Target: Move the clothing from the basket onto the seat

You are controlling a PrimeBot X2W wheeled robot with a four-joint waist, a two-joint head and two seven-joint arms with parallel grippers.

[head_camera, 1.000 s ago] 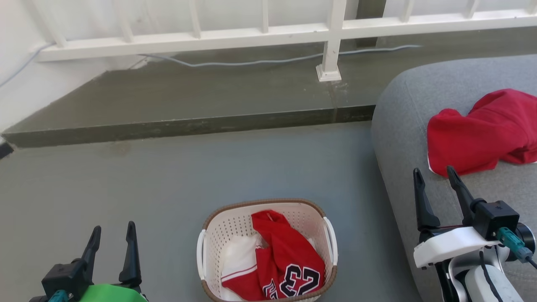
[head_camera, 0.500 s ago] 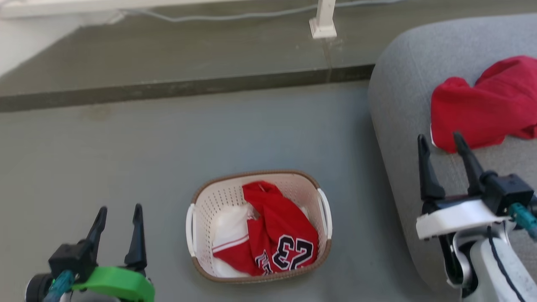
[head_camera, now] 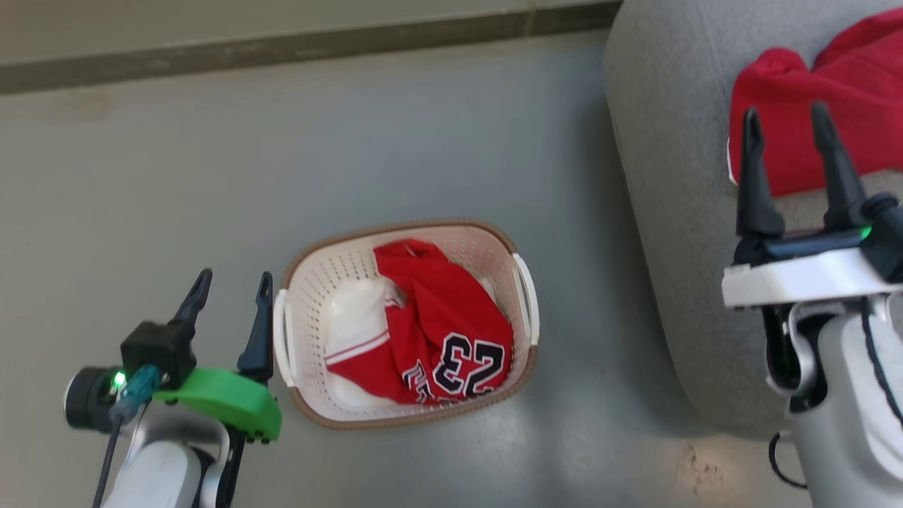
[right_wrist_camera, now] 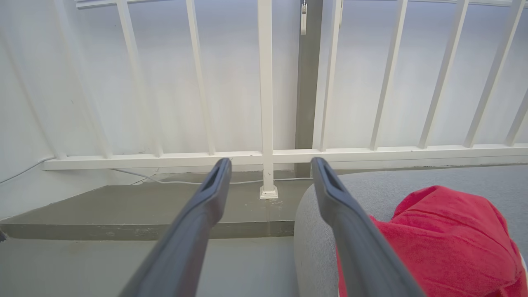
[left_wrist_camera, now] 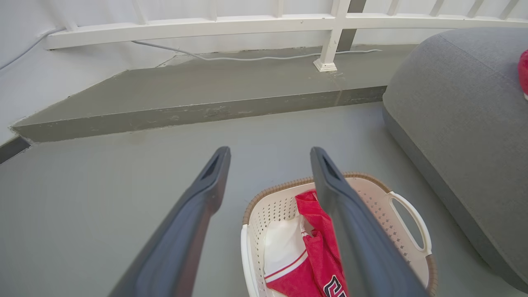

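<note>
The cream basket [head_camera: 310, 276] stands on the grey floor, holding the crumpled red "23" jersey [head_camera: 451, 331] with some white fabric beside it. My left gripper [head_camera: 234, 275] is open and empty just left of the basket's handle; in the left wrist view its fingertips [left_wrist_camera: 269, 150] hover over bare floor. A plain red garment [head_camera: 868, 70] lies on the grey seat [head_camera: 670, 176]. My right gripper [head_camera: 784, 111] is open above the seat's near edge, in front of that garment [right_wrist_camera: 445, 239]; its fingertips [right_wrist_camera: 271, 161] hold nothing.
A raised concrete step [left_wrist_camera: 198, 111] runs along the far side, with a white railing [right_wrist_camera: 266, 103] and a pale cable [left_wrist_camera: 247, 57] behind it. Bare grey floor [head_camera: 353, 141] lies between the step, the basket and the seat [left_wrist_camera: 462, 115].
The head camera has tilted down, so the railing has left the view and the basket sits higher. Both grippers reach further up the picture, still open. The clothing has not moved.
</note>
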